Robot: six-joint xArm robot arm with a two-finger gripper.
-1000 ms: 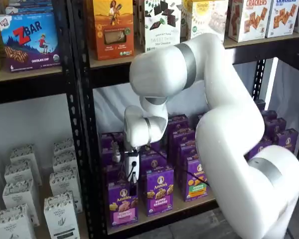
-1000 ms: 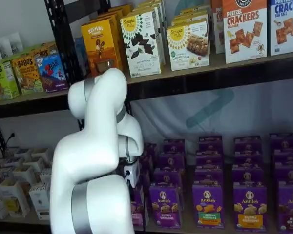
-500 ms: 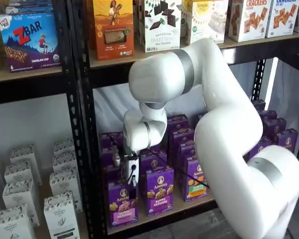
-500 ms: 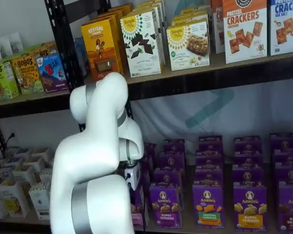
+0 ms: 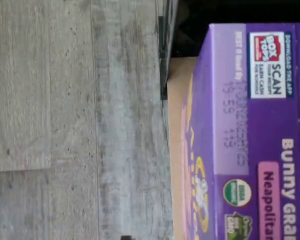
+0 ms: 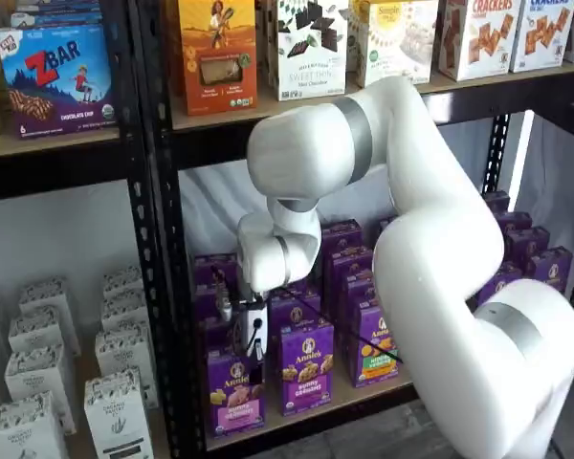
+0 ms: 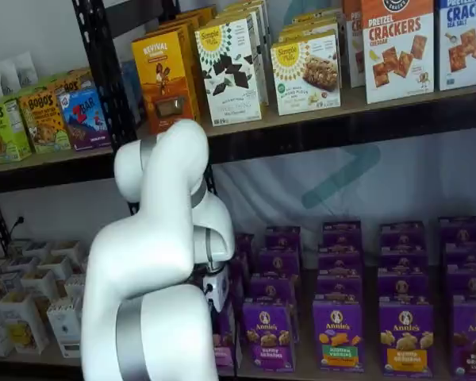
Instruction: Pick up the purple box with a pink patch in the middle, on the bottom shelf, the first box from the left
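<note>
The purple box (image 6: pixel 234 393) with a pink patch stands upright at the left end of the bottom shelf (image 6: pixel 368 390), at the front of its row. In a shelf view only a sliver of it (image 7: pixel 224 343) shows past the arm. The wrist view shows its top and front edge (image 5: pixel 250 130) close up, with the tan shelf board (image 5: pixel 176 130) beside it. My gripper (image 6: pixel 252 352) hangs straight above the box's top, its white body just over it. The fingers are dark and blend with the boxes, so no gap or grip shows. In a shelf view the arm hides the fingertips.
More purple Annie's cartons (image 6: pixel 306 366) stand to the right and behind. A black perforated upright (image 6: pixel 167 287) stands close to the left of the box. White cartons (image 6: pixel 115 411) fill the neighbouring bay. Orange and white cartons (image 6: pixel 218 53) sit on the shelf above. Grey floor (image 5: pixel 75 120) lies below.
The gripper has come down a little toward the top of the purple box; the upper arm shifted slightly. The boxes have not moved.
</note>
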